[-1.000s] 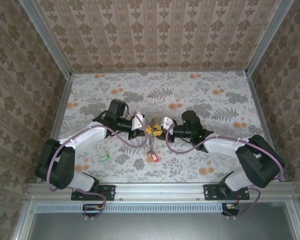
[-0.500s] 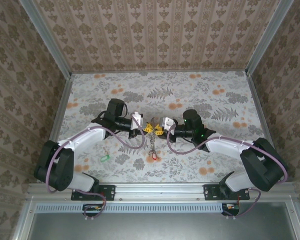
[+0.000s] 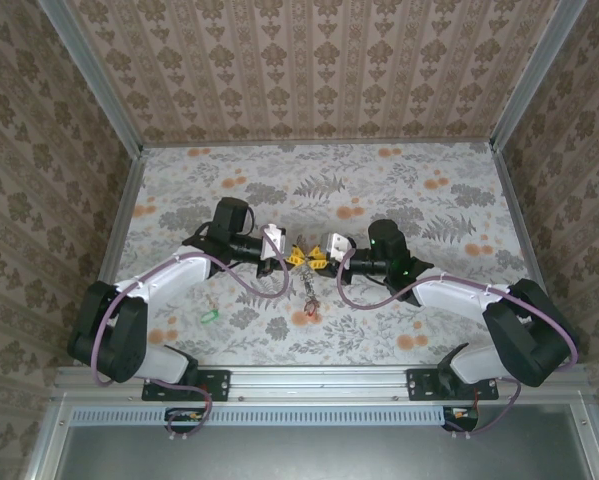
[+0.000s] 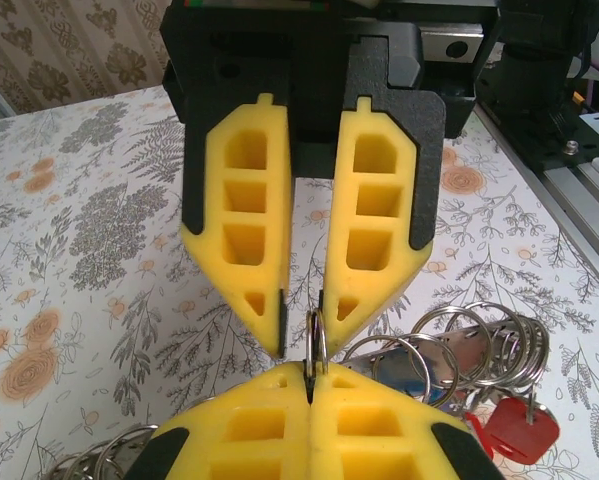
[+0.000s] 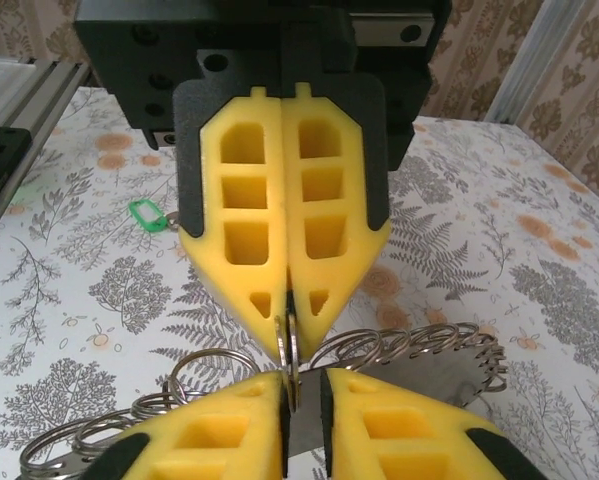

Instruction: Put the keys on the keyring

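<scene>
- Top view: the two arms reach inward over the flowered bench (image 3: pixel 429 200) and meet tip to tip near its middle. The left hand (image 3: pixel 295 256) and the right hand (image 3: pixel 315 256) sit just beside each other.
- A bunch of keys and small rings (image 3: pixel 307 290) hangs below the point where they meet. It is too small here to tell how it is attached.
- A green-headed key (image 3: pixel 209 315) lies alone on the bench, well apart, near the left arm's elbow.
- Left wrist view: the left hand (image 4: pixel 309 395) has its yellow pads pressed together on the keyring (image 4: pixel 314 350), which stands edge-on out of the seam.
- Opposite it, the right hand (image 4: pixel 299 335) has its fingers a little spread. The keyring's upper edge sits in the gap at their tips, against the pad on the right of the picture.
- Behind the keyring hangs a cluster of split rings (image 4: pixel 479 340) with a red-headed key (image 4: pixel 514 430).
- Right wrist view: the right hand (image 5: pixel 302 395) shows a narrow slot between its pads, with the keyring (image 5: pixel 289 350) inside, close to the left-side pad.
- The left hand (image 5: pixel 289 310), facing the camera, is closed tight on the keyring's top.
- Split rings (image 5: pixel 419 345) fan out to either side, and the green-headed key (image 5: pixel 151 213) lies on the bench beyond.
</scene>
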Controlling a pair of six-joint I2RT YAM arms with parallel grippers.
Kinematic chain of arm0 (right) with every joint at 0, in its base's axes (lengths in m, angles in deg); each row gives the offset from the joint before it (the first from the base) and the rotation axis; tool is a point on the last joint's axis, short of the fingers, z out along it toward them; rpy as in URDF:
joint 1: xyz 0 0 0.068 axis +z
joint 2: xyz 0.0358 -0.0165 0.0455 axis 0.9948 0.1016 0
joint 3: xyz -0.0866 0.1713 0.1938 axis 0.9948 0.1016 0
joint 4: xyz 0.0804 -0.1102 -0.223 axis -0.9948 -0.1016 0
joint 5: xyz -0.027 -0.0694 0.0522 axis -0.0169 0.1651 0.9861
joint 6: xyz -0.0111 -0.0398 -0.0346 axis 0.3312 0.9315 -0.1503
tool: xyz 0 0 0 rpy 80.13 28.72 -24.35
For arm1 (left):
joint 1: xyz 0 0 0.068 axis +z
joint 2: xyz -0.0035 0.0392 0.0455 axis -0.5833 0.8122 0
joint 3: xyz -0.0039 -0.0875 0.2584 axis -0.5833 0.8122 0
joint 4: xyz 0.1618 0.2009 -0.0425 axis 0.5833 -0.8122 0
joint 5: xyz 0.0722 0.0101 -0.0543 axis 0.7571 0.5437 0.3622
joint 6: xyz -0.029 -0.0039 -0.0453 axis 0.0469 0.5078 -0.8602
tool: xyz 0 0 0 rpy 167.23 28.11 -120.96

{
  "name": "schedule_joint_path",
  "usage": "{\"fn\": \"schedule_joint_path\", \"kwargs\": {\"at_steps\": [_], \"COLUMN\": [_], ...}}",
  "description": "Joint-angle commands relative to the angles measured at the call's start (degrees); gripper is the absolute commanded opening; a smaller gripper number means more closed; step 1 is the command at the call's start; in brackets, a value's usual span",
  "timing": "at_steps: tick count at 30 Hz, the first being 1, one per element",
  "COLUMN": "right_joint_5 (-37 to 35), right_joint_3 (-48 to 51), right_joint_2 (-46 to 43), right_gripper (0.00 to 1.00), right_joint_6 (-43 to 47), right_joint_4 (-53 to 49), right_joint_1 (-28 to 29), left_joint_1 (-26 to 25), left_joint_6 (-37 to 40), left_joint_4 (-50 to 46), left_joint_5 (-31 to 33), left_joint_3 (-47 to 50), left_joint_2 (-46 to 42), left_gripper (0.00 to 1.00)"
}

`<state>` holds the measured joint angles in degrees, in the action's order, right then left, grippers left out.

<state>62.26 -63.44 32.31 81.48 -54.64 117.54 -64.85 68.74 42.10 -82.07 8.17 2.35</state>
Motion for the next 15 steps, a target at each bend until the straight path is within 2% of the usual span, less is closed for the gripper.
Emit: {"fn": "schedule_joint_path", "kwargs": {"at_steps": [1, 3, 5, 7, 10, 15], "right_joint_5": [1.9, 1.9, 1.9, 2.0, 2.5, 5.0], "right_joint_3": [-0.4, -0.6, -0.5, -0.1, 0.7, 2.2], "right_joint_2": [-0.5, -0.4, -0.4, -0.8, -1.5, -0.3], "right_gripper": [0.07, 0.00, 0.00, 0.00, 0.00, 0.00], "right_joint_6": [-0.5, -0.1, -0.3, -1.4, -4.2, -9.8], "right_joint_4": [1.7, 1.0, 1.4, 3.2, 7.6, 17.5], "right_joint_1": [-0.3, -0.4, -0.3, -0.3, -0.5, -1.4], "left_joint_1": [0.2, 0.3, 0.3, 0.7, 1.6, 2.7], "left_joint_6": [-0.2, -0.2, -0.3, 0.2, 1.2, 1.6], "left_joint_4": [-0.5, -0.5, -0.9, -3.5, -6.6, -7.6], "left_joint_5": [-1.9, -2.0, -2.0, -2.1, -4.4, -6.7], "left_joint_3": [-0.1, -0.1, -0.3, -0.7, -0.9, -1.2], "left_joint_2": [-1.3, -1.3, -1.4, -1.8, -2.3, -2.4], "left_gripper": [0.00, 0.00, 0.00, 0.08, 0.14, 0.16]}}
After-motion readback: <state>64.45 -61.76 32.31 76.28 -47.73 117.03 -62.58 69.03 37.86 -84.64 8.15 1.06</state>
